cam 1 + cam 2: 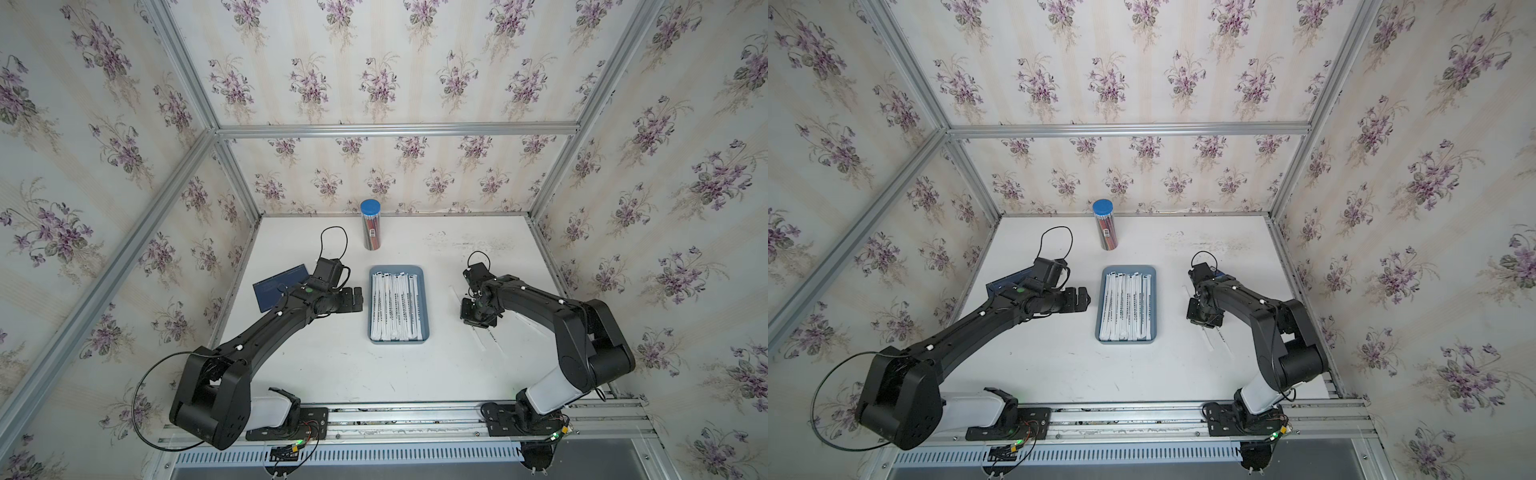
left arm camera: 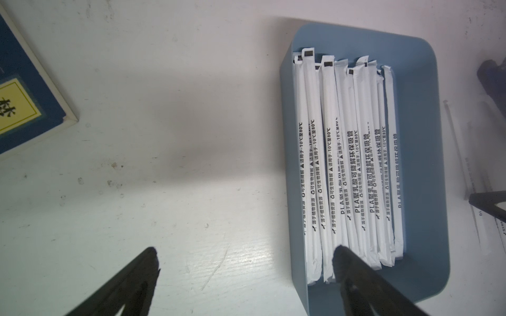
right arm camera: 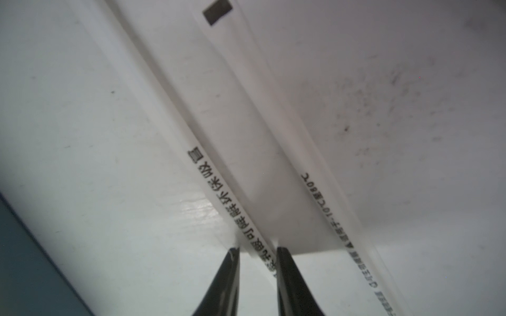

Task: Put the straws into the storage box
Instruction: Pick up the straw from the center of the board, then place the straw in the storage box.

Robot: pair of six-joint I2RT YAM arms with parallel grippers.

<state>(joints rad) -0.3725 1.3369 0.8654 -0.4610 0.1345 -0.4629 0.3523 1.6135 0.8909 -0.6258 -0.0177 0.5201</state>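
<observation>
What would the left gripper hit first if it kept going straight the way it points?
Probably the near long rim of the storage box, or the straws just inside; the left gripper, fingers open, points at it from beside. Height unclear.

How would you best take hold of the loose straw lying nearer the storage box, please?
Pinch its printed middle across the narrow width, coming straight down from above: the straw lies flat on the table, long and thin, with a second straw close alongside, so one finger fits each side. The right end effector grips it there.
</observation>
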